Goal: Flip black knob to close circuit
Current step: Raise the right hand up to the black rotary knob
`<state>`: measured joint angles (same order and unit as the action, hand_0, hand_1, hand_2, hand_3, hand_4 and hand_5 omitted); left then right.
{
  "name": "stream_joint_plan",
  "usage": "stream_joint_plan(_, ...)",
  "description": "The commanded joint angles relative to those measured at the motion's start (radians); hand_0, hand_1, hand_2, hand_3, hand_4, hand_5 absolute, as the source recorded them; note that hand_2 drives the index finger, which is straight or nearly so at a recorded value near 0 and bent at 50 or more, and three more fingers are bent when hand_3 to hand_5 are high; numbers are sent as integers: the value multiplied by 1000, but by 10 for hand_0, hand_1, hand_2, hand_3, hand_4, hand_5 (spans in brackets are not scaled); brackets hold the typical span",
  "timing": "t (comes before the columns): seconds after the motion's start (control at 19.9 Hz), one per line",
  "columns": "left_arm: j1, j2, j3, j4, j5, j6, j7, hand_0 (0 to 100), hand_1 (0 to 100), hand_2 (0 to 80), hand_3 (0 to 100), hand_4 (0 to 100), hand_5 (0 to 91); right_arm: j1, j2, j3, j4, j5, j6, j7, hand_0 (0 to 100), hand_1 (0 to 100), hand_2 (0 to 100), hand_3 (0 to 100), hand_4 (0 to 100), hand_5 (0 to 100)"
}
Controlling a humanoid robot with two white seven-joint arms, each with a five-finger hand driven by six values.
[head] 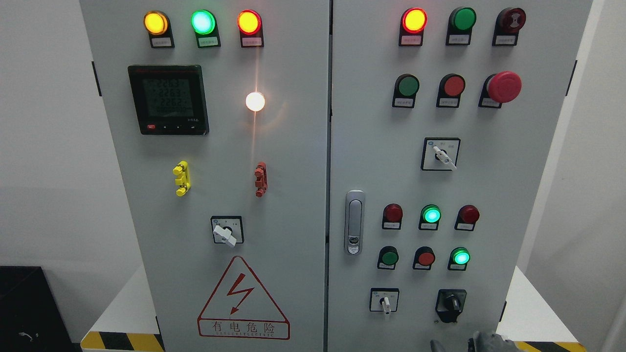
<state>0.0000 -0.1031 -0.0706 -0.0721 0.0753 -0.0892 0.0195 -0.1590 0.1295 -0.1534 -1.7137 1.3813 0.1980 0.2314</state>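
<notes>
Head view shows the black knob [451,304] low on the cabinet's right door [371,146], its grip running roughly vertical, lobe apparently pointing down. Just beneath it the right hand [481,341] barely enters frame, presumably staged to reach up; whether its fingers are spread I cannot tell.

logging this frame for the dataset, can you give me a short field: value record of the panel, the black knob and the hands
scene: grey two-door electrical cabinet seen from the front
target: black knob, right door, bottom row, untouched
neighbour: white selector switch to the left of the knob
right hand: hand at the bottom edge, below the knob, not touching it; finger state unclear
left hand: not in view
lit lamps near target: two green lights above the knob
other: emergency stop button upper right; warning triangle on the left door
</notes>
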Motion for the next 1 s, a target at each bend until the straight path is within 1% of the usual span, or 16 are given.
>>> stream_joint_plan(0.0,6,0,0,0,0,0,0,120,556,0,0,0,0,-28,2,0,-20,10,1,6,0,0,958,1000,958,969)
stream_joint_plan(0.25,6,0,0,0,0,0,0,120,556,0,0,0,0,-53,4,-1,-12,18,14,8,0,0,959,1000,959,969)
stream_joint_plan(0.5,6,0,0,0,0,0,0,120,556,0,0,0,0,-57,4,-5,-10,33,15,9,0,0,958,1000,959,969)
stream_joint_plan(0.75,6,0,0,0,0,0,0,120,556,0,0,0,0,-74,2,-24,2,42,15,8,0,0,958,1000,959,969)
stream_joint_plan(0.95,6,0,0,0,0,0,0,120,556,0,0,0,0,-77,2,-26,19,44,15,6,0,0,958,1000,958,969)
